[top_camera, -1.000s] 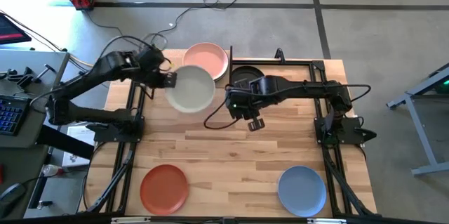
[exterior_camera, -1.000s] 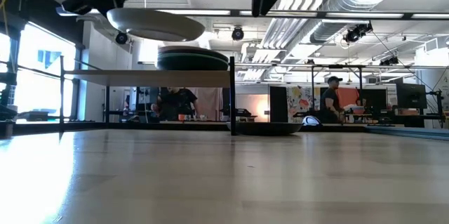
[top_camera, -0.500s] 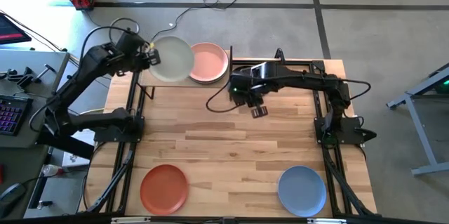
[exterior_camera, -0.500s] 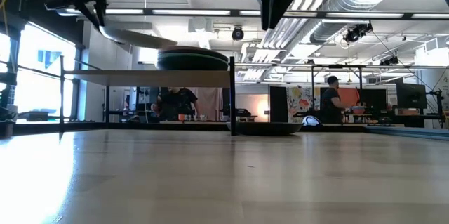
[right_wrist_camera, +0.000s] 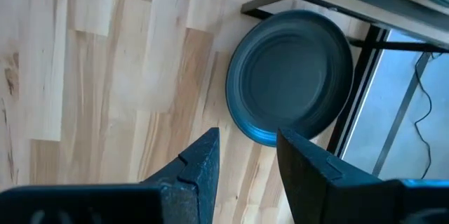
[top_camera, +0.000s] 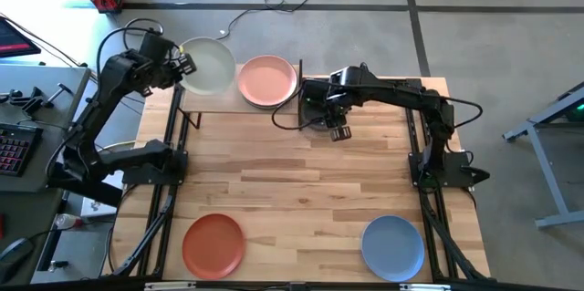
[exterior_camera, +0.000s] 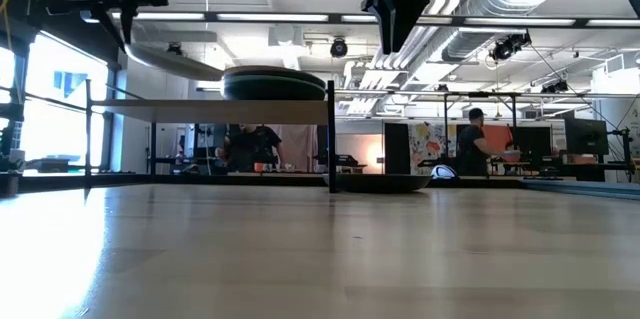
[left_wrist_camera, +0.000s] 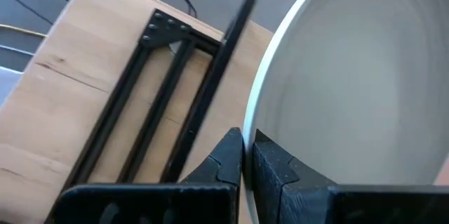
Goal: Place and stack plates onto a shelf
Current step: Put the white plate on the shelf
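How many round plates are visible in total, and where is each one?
5: an off-white plate in the left gripper; a pink plate topping the shelf stack; a dark teal plate below the right gripper; terracotta and blue plates near the front. Others may be hidden.

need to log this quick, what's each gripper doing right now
Left gripper: shut on the rim of the pale green plate, held up over the shelf's left end.
Right gripper: open, holding nothing, above the dark plate on the table.

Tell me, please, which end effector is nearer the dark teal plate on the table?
Right. The right end effector hovers open high above the dark teal plate; the left end effector holds the off-white plate past the shelf.
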Robot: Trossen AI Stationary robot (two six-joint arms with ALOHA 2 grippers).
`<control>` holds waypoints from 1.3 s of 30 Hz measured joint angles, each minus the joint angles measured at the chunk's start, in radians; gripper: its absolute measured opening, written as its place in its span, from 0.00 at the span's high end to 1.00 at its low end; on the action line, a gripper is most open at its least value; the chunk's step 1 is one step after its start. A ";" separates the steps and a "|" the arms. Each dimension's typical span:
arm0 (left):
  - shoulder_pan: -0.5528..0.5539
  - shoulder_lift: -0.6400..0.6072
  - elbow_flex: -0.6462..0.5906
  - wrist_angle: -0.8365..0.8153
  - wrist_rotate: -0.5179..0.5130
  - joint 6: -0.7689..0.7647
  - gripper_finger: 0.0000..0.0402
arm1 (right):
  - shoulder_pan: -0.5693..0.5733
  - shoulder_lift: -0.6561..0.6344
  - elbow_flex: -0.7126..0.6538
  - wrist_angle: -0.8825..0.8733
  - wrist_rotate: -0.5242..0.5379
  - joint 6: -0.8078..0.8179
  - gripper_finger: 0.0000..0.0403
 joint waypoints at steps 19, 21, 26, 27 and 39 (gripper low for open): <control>0.051 0.106 0.000 -0.052 0.053 0.027 0.99 | -0.011 0.000 0.000 0.057 0.000 -0.004 0.71; 0.051 0.121 0.000 -0.052 0.062 0.036 0.99 | -0.011 0.000 0.000 0.057 0.000 -0.004 0.71; 0.038 0.154 0.000 -0.051 0.099 0.026 0.99 | -0.011 0.000 0.000 0.057 0.000 -0.004 0.71; 0.036 0.161 0.000 -0.051 0.101 0.027 0.99 | -0.011 0.000 0.000 0.057 0.000 -0.004 0.71; 0.033 0.226 0.001 -0.050 0.120 0.044 0.97 | -0.011 0.000 -0.001 0.057 0.000 -0.003 0.71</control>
